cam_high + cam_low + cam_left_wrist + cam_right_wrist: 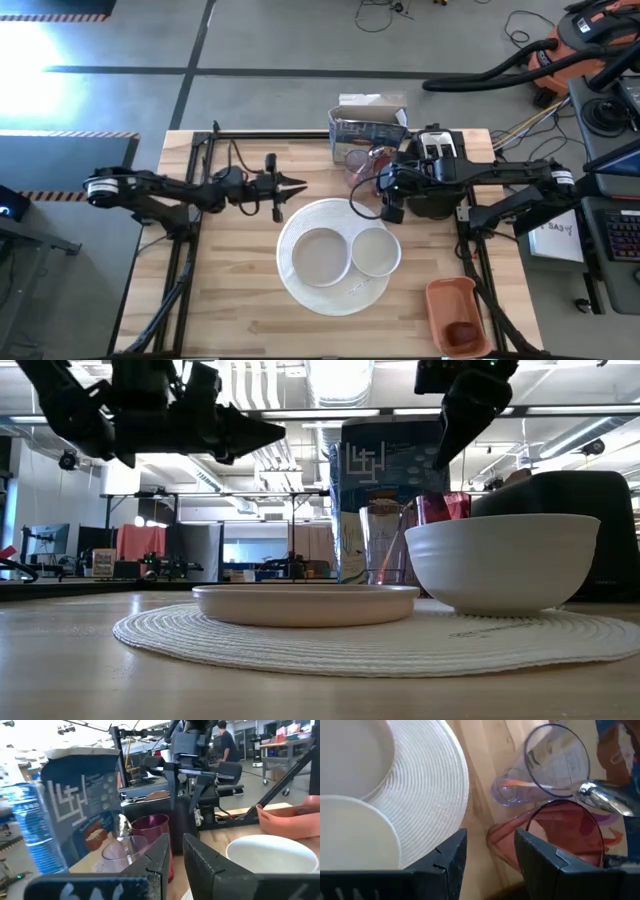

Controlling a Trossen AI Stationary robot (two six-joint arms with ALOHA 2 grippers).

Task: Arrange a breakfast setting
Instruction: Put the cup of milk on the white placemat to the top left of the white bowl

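Observation:
A large round white plate and a small white bowl rest side by side on a round white woven mat at the table's middle. A translucent pink cup stands behind the mat, next to a clear cup with a spoon in it. A dark red fruit lies in the orange-red tray at the near right. My right gripper hangs open and empty above the table, between the bowl and the pink cup, fingers pointing down. My left gripper is shut and empty, held level in the air left of the cups. Toast and loose cereal do not plainly show.
A blue cereal box stands at the far edge behind the cups. The black toaster stands at the far right under my right arm. Bare wood lies left of the mat and along the near edge. A person stands in the room beyond the table.

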